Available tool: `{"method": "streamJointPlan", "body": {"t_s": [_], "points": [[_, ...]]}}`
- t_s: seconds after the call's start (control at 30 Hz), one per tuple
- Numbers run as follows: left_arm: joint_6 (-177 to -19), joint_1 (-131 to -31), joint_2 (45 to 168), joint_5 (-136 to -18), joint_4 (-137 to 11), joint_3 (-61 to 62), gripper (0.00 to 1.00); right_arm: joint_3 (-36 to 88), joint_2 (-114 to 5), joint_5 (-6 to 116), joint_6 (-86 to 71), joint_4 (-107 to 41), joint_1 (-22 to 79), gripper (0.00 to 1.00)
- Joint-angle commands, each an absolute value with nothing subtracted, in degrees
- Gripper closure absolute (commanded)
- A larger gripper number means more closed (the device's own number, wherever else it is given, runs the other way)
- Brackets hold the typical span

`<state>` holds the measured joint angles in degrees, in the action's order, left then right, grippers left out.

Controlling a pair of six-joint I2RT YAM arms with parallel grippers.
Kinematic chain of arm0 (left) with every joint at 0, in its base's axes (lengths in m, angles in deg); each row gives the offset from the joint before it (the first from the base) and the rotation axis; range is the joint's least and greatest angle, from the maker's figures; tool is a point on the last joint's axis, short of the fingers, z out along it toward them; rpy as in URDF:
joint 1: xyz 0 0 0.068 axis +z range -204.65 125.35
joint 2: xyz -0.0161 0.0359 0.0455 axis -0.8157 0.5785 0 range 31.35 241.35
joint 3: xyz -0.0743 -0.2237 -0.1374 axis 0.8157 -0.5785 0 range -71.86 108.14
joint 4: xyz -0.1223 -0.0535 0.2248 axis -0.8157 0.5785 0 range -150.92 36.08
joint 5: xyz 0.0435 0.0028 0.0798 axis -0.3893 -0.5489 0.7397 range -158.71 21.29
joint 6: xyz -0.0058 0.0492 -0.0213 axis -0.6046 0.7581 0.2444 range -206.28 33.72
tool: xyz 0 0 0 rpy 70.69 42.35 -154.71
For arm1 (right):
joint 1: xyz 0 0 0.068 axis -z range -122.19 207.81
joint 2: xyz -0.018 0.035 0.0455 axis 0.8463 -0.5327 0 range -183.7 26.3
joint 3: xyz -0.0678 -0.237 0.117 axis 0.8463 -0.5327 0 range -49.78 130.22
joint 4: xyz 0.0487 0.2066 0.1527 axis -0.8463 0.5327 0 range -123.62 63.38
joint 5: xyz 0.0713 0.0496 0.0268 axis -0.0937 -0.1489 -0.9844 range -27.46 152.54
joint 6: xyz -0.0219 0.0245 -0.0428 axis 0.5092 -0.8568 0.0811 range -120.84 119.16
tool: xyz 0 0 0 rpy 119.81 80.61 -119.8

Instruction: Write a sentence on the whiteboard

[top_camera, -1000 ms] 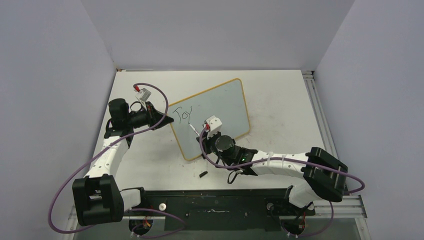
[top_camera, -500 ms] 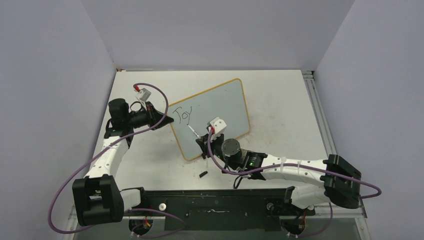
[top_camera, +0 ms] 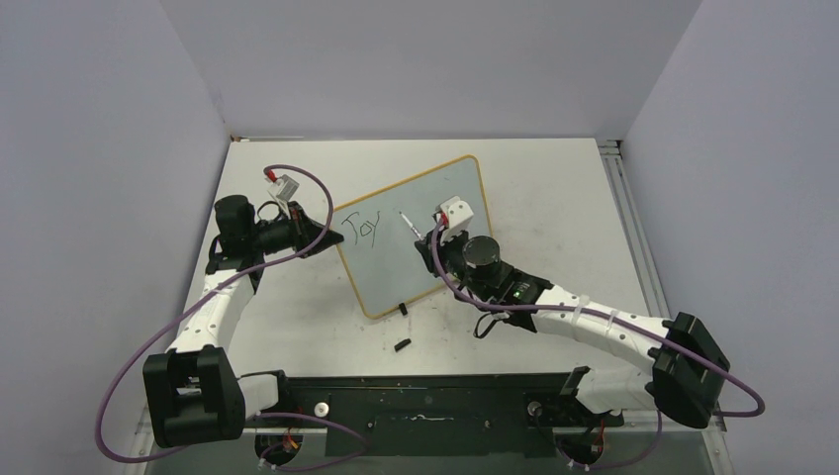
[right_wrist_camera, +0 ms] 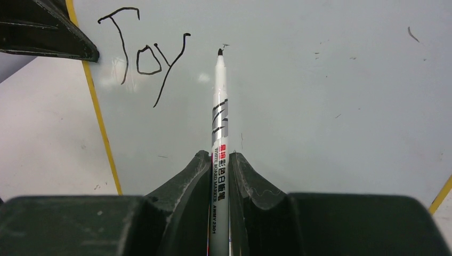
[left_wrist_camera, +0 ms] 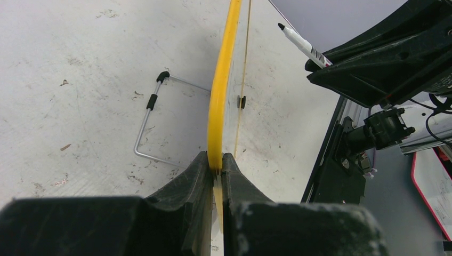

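Just sentence [right_wrist_camera: 160, 63] "Joy" on whiteboard [right_wrist_camera: 330, 106], marker [right_wrist_camera: 219, 122] nearby

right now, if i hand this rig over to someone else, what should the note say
Left gripper: shut on the yellow left edge of the whiteboard, steadying it where it stands propped on the table.
Right gripper: shut on the marker, tip just right of the writing and near the board; I cannot tell if it touches.
Done: only "Joy", at the board's top left.
Left: the rest of the sentence, probably continuing to the right of that word.
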<state>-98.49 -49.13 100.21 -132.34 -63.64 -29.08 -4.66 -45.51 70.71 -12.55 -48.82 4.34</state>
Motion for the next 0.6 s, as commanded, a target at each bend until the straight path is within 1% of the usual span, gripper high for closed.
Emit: {"method": "streamJointPlan", "body": {"t_s": [0.0, 0.3, 0.57], "points": [[-97.05, -48.59, 99.52, -133.76, -63.04, -27.01, 1.00, -0.20, -47.32, 68.10, -9.63, -48.92, 5.92, 0.95], [-96.52, -48.56, 99.56, -133.39, -62.55, -26.71, 1.00, 3.06, -50.85, 66.24, -8.87, -49.06, 7.21, 0.95], [-96.39, -48.54, 99.47, -133.57, -62.50, -26.61, 1.00, 2.38, -51.68, 66.16, -11.19, -49.17, 7.34, 0.95]]}}
